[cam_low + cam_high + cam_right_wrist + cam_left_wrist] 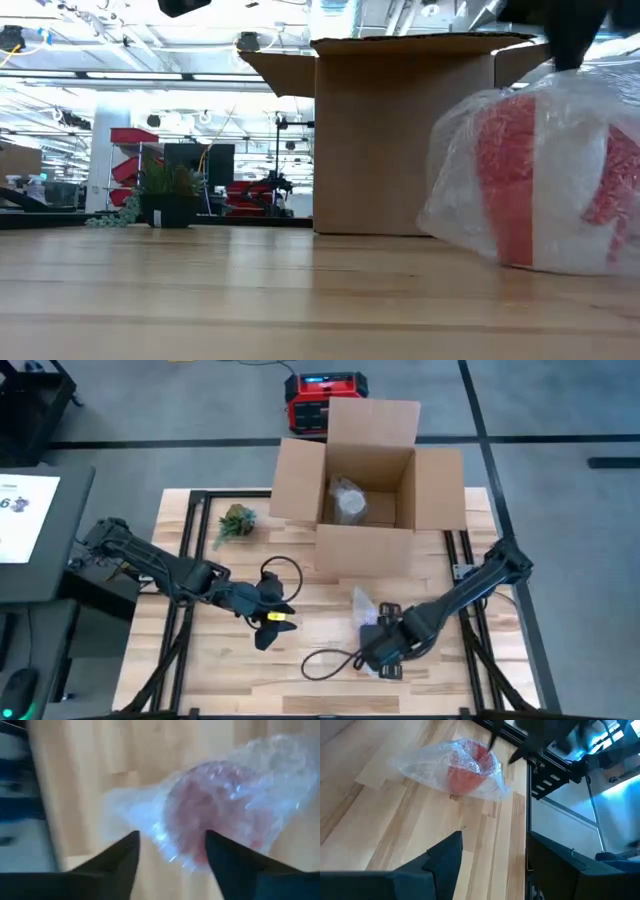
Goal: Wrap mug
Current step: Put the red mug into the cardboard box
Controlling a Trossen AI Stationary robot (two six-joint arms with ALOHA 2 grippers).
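Plastic: clear bubble wrap (435, 762) lay loose around a red mug (467, 770), bunched and trailing off to one side.
Mug place: on the wooden table (190, 670), in front of the cardboard box (365, 545) and well apart from it, toward the right arm's side.
Handling: the mug was probably stiff, breakable and fairly heavy; the wrap looked soft, slick and light, so it would likely slide or peel away if pulled alone.
Hold: best taken across the mug's body through the wrap, or by a loose flap when folding it over.
Right gripper (170, 847): hung just over the bundle, fingers spread apart and pinching nothing.
Left gripper (268, 622): waited out from the box's front-left corner, farther from the box than the bundle's near end; fingers spread, holding nothing.
Box: flaps open, with another wrapped item (348, 500) already inside.
Edges: the bundle sat well in from the table's right rail (547, 765), so a small push that way didn't risk the edge.
Open room: bare wood lay between the bundle and the box front; a small plant (235, 520) stood beside the box's left flap, out of the way.
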